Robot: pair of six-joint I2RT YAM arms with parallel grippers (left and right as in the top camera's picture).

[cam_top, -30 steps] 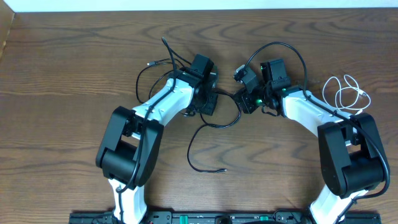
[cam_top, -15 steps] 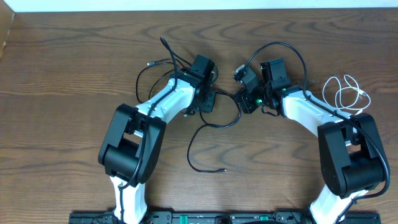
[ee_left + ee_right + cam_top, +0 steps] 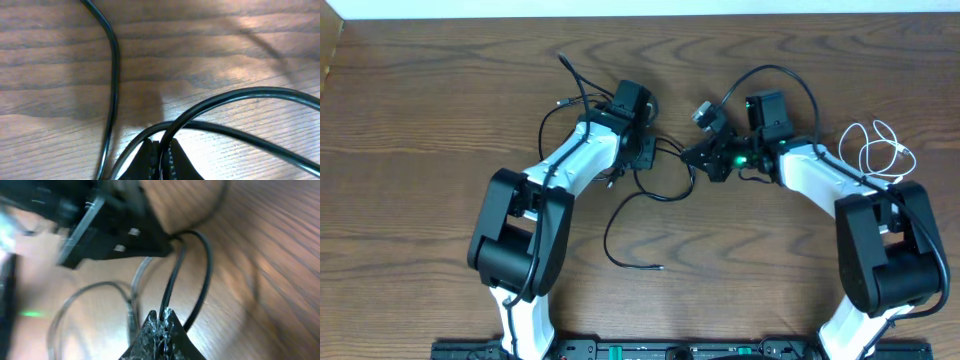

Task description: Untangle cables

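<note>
Dark wood table (image 3: 420,120). Black cable (image 3: 607,240) sprawls mid-table btwn the arms, free end loose toward the front. White cable (image 3: 898,150) sits coiled well apart, far right. Left gripper (image 3: 161,152) and right gripper (image 3: 161,317) are each pinched shut on a black strand. Best approach: draw apart slowly and low, w/o cinching loops. Both arms reach inward, wrists angled toward each other.

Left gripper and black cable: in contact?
Touching. The left wrist view shows the left gripper pinched shut on the black cable, which emerges from between its fingertips with no gap.
</note>
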